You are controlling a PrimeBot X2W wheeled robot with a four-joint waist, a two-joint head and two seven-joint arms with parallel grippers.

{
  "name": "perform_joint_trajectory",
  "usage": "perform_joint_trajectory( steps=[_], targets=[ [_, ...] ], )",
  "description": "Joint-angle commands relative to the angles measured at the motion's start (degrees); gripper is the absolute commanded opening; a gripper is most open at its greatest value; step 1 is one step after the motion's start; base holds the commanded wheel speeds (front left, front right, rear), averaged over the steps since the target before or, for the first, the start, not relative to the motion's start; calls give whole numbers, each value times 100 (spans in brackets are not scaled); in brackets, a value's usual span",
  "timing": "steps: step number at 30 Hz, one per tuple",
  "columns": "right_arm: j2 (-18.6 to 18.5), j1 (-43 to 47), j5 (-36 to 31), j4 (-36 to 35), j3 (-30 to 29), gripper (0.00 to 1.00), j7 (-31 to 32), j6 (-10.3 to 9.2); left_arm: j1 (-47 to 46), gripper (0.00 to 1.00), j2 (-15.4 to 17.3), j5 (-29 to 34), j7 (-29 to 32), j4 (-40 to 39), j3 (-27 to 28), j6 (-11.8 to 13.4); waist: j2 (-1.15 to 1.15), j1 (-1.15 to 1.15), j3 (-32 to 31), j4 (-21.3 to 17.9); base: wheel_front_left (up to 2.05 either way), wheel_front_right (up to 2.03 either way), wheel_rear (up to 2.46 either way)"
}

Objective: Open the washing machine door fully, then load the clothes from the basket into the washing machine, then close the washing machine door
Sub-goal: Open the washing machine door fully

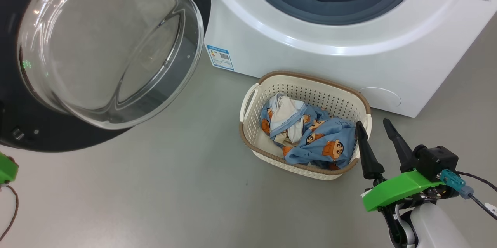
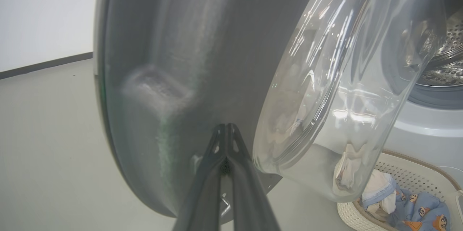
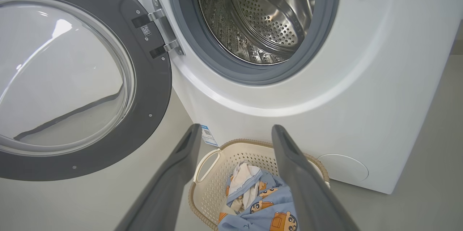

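Possibly the splayed right gripper, at four o'clock of the basket, could snag its rim; left gripper clenched.

There is 1 washing machine, with 1 washing machine door open beside it and 1 basket just before it. The basket holds 1 heap of clothes; separate pieces cannot be counted. The machine's front bears 1 label sticker.
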Motion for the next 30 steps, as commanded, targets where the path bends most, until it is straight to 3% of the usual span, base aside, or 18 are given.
perform_joint_trajectory(
  steps=[1,14,21,22,23,24,25,30],
  targets=[
    [31,-102,23,-113,165,100,-70,32,-229,0,460,-85,-72,17,148,53,0,0,-26,-14,0,0,0],
    [31,133,125,-144,136,100,-70,32,84,0,527,-333,-223,-327,-333,53,0,0,-390,-27,0,0,0],
    [31,272,202,-195,160,100,-70,32,429,0,525,-82,-231,-860,53,53,0,0,-596,-98,0,0,0],
    [31,293,207,-204,161,100,-70,32,498,13,524,-2,-231,-937,145,53,0,0,-626,-127,0,0,0],
    [31,314,209,-215,161,100,-70,32,569,45,516,76,-231,-1023,250,53,0,0,-654,-160,0,0,0],
    [31,336,206,-226,157,100,-70,32,645,94,502,155,-231,-1112,361,53,0,0,-684,-195,0,0,0],
    [31,364,197,-236,150,100,-70,32,731,100,482,238,-231,-1209,472,53,0,0,-719,-234,0,0,0],
    [31,468,181,-338,172,100,-70,32,1122,100,389,561,-232,-1588,927,53,0,0,-834,-414,0,0,0]
  ],
)
